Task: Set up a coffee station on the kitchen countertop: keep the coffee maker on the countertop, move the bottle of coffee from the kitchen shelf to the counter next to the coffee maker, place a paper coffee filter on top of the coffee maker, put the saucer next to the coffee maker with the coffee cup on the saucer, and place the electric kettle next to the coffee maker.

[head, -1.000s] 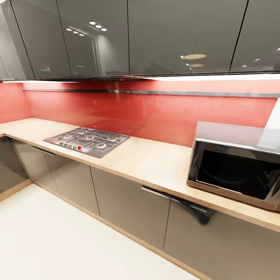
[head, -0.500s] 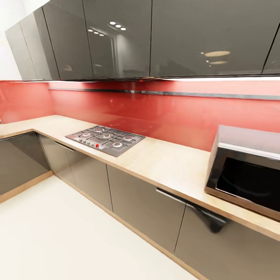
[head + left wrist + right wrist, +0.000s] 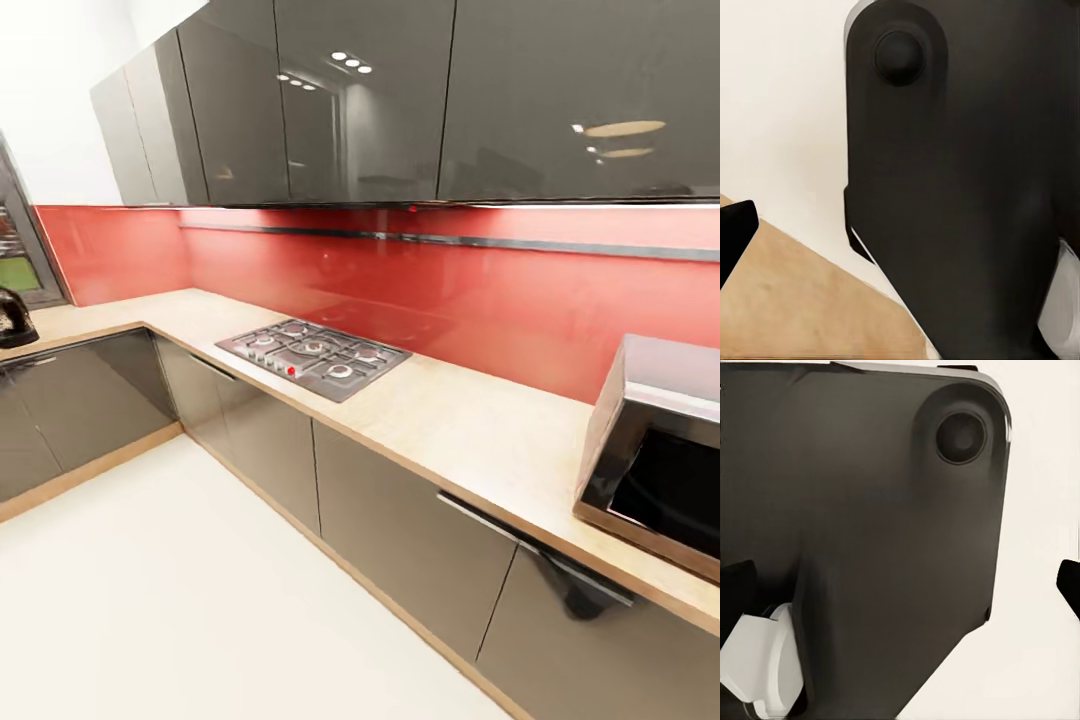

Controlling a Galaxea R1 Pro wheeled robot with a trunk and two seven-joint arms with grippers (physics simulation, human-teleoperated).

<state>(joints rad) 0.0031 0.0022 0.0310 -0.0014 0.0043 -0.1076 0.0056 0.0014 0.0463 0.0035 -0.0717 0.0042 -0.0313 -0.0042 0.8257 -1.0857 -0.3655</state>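
**Right gripper spread wide and empty; left gripper's opening unreadable**

The right gripper [image 3: 900, 589] stands wide open in its wrist view: one black fingertip [image 3: 736, 589] sits at one edge of the frame and the other at the opposite edge, with nothing between them and nothing touching them. Beyond the fingers lies a large dark robot housing [image 3: 870, 525] with a round boss near its corner, a white rounded part [image 3: 757, 667] beside it, and pale floor [image 3: 1042, 472] past that.

Of the left gripper [image 3: 900, 232], the wrist view gives a single black fingertip [image 3: 733, 225] at the frame's edge. The other finger cannot be made out against the dark robot casing [image 3: 952, 187] beyond it, so how far the jaws are parted cannot be told. That fingertip touches nothing. Past it are pale floor and a light wooden strip [image 3: 787, 300].

The head view supplies the room. A wooden L-shaped countertop [image 3: 470, 430] runs under a red backsplash [image 3: 450, 290] and glossy grey wall cabinets [image 3: 400, 100]. A gas hob [image 3: 313, 355] is set into it, and a microwave [image 3: 660, 450] stands further along. On the other leg of the counter, by a window [image 3: 15, 250], sits a dark rounded object [image 3: 12, 318], cut off by the frame and too small to identify.
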